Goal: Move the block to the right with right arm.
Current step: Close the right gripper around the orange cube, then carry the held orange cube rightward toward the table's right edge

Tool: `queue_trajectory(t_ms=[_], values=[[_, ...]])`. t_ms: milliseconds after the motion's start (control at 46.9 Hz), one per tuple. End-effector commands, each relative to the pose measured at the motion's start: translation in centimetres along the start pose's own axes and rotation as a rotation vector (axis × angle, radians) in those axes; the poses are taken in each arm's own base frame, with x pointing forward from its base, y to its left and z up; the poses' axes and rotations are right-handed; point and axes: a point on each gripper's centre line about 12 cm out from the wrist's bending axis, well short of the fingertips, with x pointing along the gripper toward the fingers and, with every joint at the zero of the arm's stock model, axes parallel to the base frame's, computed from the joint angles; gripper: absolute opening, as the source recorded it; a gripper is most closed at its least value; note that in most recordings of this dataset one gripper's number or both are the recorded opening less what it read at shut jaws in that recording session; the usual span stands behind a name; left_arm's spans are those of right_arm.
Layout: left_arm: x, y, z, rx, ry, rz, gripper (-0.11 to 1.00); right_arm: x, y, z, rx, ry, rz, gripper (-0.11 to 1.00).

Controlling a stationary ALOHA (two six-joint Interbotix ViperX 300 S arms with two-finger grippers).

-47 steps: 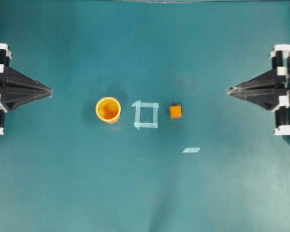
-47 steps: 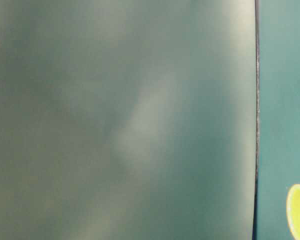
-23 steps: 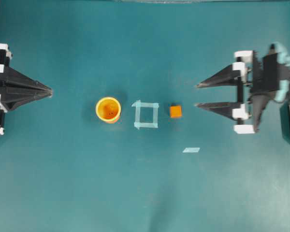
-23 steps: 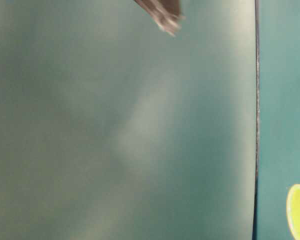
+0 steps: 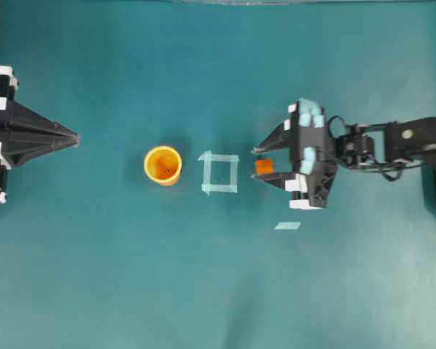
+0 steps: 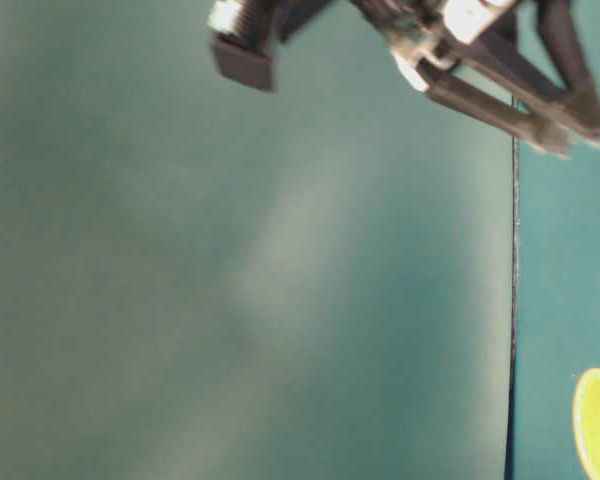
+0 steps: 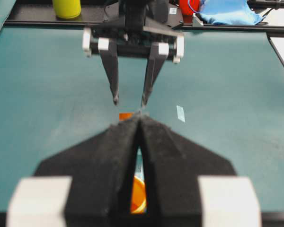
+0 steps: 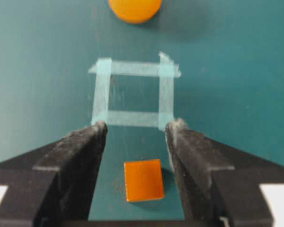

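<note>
The block (image 5: 264,166), a small orange cube, sits on the teal table just right of the tape square (image 5: 219,173). My right gripper (image 5: 255,164) is open, with one finger on each side of the block and a gap on both sides. The right wrist view shows the block (image 8: 143,180) lying between the open fingers, behind the right gripper's (image 8: 138,126) tips, closer to the right finger. My left gripper (image 5: 74,136) rests shut at the left edge. From the left wrist view, the block (image 7: 125,116) peeks out past the left gripper (image 7: 139,115), under the right gripper (image 7: 129,100).
An orange cup (image 5: 163,165) stands left of the tape square. A short tape strip (image 5: 287,225) lies right of and nearer than the block. Beyond the table's far end are a yellow can (image 7: 66,7) and a blue cloth (image 7: 227,14).
The right arm has come in from the right edge toward the middle, its gripper has opened, and it now straddles the block. The block, the cup and the left arm have not moved.
</note>
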Motion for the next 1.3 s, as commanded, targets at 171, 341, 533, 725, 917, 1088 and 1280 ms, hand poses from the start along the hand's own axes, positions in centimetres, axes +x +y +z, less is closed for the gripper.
queue_trajectory(t_ms=[171,341,533,725,917,1088,1280], values=[[0.2,0.0,1.0,0.002,-0.015,-0.002,0.0,1.1,-0.2,-1.1,0.001,0.017,-0.002,0.58],[0.1,0.0,1.0,0.0,-0.018,0.0,0.0,1.4,-0.8,-1.8,0.012,0.033,-0.018,0.58],[0.1,0.0,1.0,0.0,-0.017,0.0,0.0,1.6,-1.4,-2.4,0.023,0.049,-0.032,0.58],[0.1,0.0,0.9,0.0,-0.011,0.0,0.0,1.7,-1.4,-2.7,0.032,0.061,-0.033,0.58],[0.1,0.0,0.8,0.0,0.0,0.0,0.0,1.6,-1.3,-3.5,0.047,0.084,-0.032,0.58],[0.1,0.0,0.8,0.003,0.002,-0.002,0.0,1.5,-1.3,-3.8,0.059,0.094,-0.033,0.56],[0.1,0.0,0.7,0.002,0.011,0.0,0.0,1.4,-0.8,-3.2,0.053,0.091,-0.02,0.4]])
